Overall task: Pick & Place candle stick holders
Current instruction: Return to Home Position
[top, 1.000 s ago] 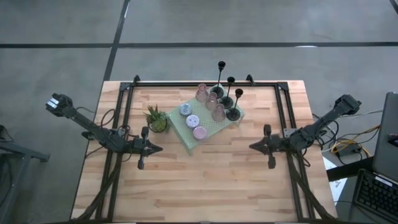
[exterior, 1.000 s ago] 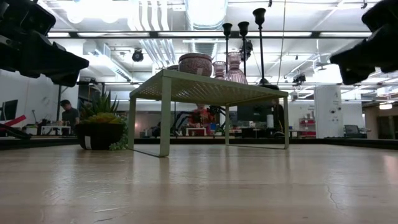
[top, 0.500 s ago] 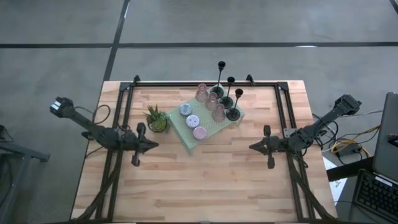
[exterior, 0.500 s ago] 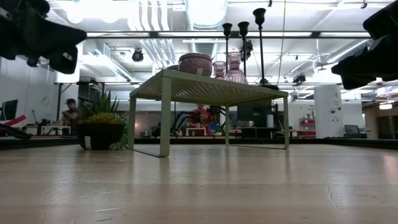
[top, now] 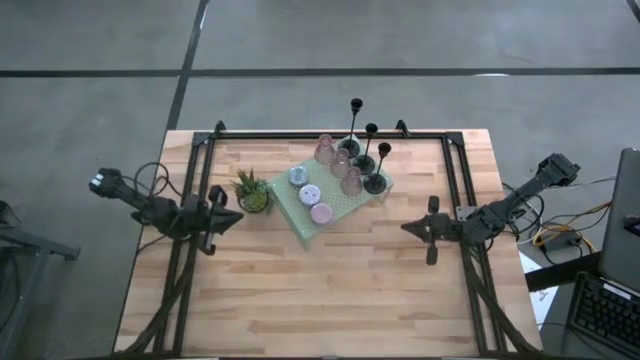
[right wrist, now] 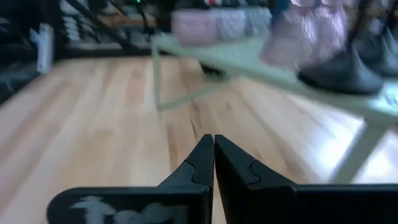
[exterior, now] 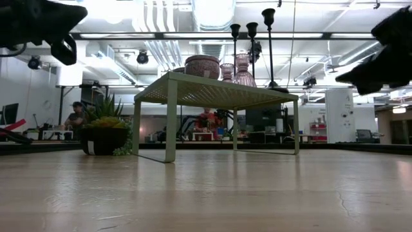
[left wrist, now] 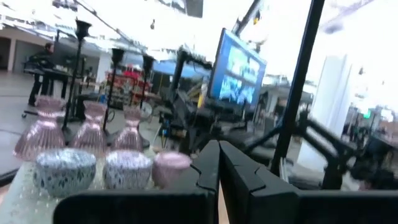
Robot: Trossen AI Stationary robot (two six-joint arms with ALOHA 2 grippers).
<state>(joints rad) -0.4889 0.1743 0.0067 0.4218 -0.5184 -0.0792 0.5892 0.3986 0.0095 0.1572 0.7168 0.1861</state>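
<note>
Candle stick holders [top: 341, 165] crowd the green stand [top: 345, 205] toward twelve o'clock; they look light, fragile, best held low. Left gripper [left wrist: 217, 149] at nine, right gripper [right wrist: 213, 142] at three, both clenched empty.

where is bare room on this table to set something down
Bare: the wooden table in front of the pale green perforated stand, between the left gripper and right gripper. Crowded: the stand's top with candle holders; spiky green potted plant beside it.

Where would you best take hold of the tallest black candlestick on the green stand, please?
Probably by the candlestick's slim stem, above its round base, coming from the right gripper's side: it stands upright, and the pink glass cups crowd its other side.
</note>
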